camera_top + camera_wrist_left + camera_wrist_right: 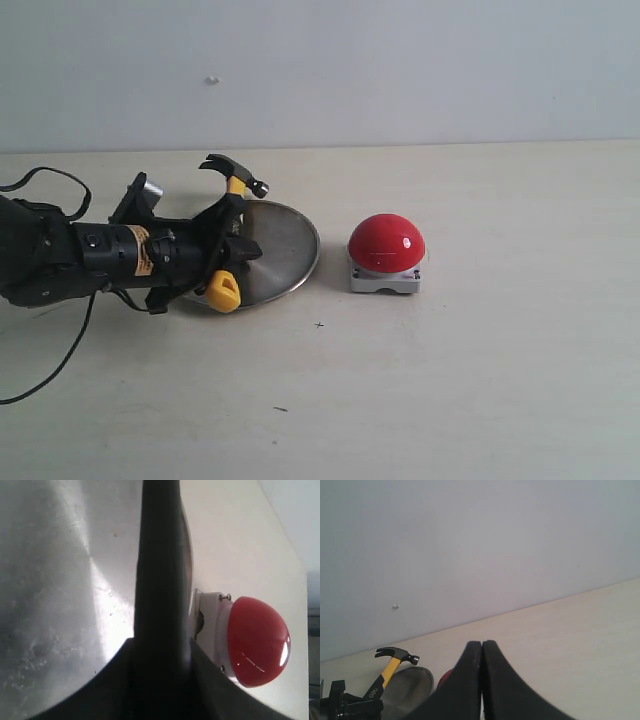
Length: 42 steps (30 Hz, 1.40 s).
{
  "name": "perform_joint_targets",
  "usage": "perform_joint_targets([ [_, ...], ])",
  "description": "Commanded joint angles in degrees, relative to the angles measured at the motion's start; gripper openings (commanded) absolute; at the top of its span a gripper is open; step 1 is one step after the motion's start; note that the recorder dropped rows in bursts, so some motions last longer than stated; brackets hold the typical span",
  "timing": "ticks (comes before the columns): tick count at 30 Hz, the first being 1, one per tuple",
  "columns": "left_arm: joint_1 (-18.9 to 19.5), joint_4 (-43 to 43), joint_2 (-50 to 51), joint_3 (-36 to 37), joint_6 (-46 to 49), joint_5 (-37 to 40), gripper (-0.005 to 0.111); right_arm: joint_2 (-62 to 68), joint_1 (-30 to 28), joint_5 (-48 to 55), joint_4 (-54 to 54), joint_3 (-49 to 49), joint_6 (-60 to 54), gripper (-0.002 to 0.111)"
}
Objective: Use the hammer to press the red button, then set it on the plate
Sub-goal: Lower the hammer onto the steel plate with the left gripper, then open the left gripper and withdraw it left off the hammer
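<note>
The hammer (236, 185) stands tilted over the left part of the plate (285, 250), its dark head up at the back and its yellow loop low at the front. My left gripper (232, 240) is shut on its handle. In the left wrist view the handle (160, 570) runs as a dark bar between the jaws of the left gripper (160, 652), with the plate (60, 580) under it and the red button (257, 642) beyond the rim. The red button (387, 243) sits on its grey base to the right of the plate. My right gripper (482, 646) is shut and empty, far from the hammer (390, 667).
The pale table (450, 380) stretches in front of and to the right of the button. A black cable (55, 370) trails from the left arm across the table's left side. A plain wall (400, 70) stands behind.
</note>
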Motion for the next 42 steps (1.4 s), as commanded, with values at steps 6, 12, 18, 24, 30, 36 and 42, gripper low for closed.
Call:
perform_joint_targets([
  [6,-0.11,-0.86,0.85,-1.08,1.69,-3.32,0.000,-0.41,0.08,-0.16,-0.15,0.31,-0.30,0.000],
  [12,-0.11,-0.74,1.00,-1.08,1.69,-3.94,0.000,-0.41,0.08,-0.16,-0.15,0.31,-0.30,0.000],
  [18,0.02,2.16,1.00,-1.08,1.69,-3.91,0.000,-0.41,0.08,-0.16,-0.15,0.31,-0.30,0.000],
  [24,0.02,2.29,1.00,-1.08,1.69,-3.21,0.000,-0.41,0.08,-0.16,-0.15,0.31,-0.30,0.000],
  [30,0.11,2.29,0.89,-1.08,1.69,-0.72,0.019,-0.41,0.08,-0.16,-0.15,0.31,-0.30,0.000],
  [36,0.11,2.51,0.89,-1.08,1.69,-0.72,0.046,-0.41,0.08,-0.16,-0.15,0.31,-0.30,0.000],
  [42,0.11,2.94,0.89,-1.08,1.44,0.30,0.046,-0.41,0.08,-0.16,-0.15,0.31,-0.30,0.000],
])
